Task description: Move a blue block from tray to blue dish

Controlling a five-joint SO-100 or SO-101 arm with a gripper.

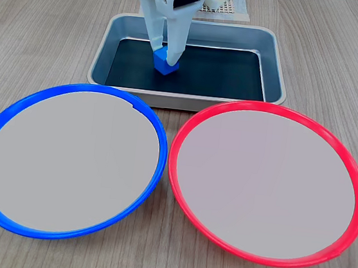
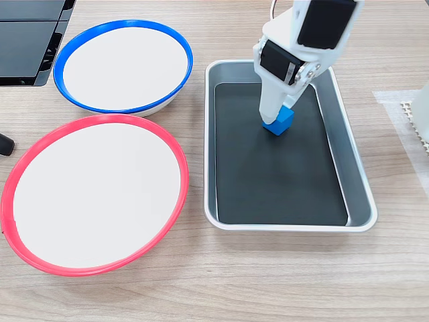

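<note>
A pale wood-grain table [image 1: 43,21] is carrying everything. On it, two large round flat plates are lying side by side, rims nearly touching: the blue dish [image 1: 3,117], pale grey in the centre with a bright blue rim, and an equal-sized red-rimmed plate [image 1: 349,173]. Both plates are sitting bare. Just beyond them in a fixed view, the tray [image 1: 274,61], a rectangular silver-grey metal pan with rounded corners, raised walls and a black bottom, is standing close to both rims. The white plastic arm is reaching down into the tray, and its hand [image 1: 167,54] is standing nearly upright with its two fingers closing narrowly around the blue block [image 1: 167,64], a small bright-blue matte cube. The block is sitting on the tray's black bottom, nearer the far wall in that fixed view, well apart from the blue dish [image 2: 67,50].
</note>
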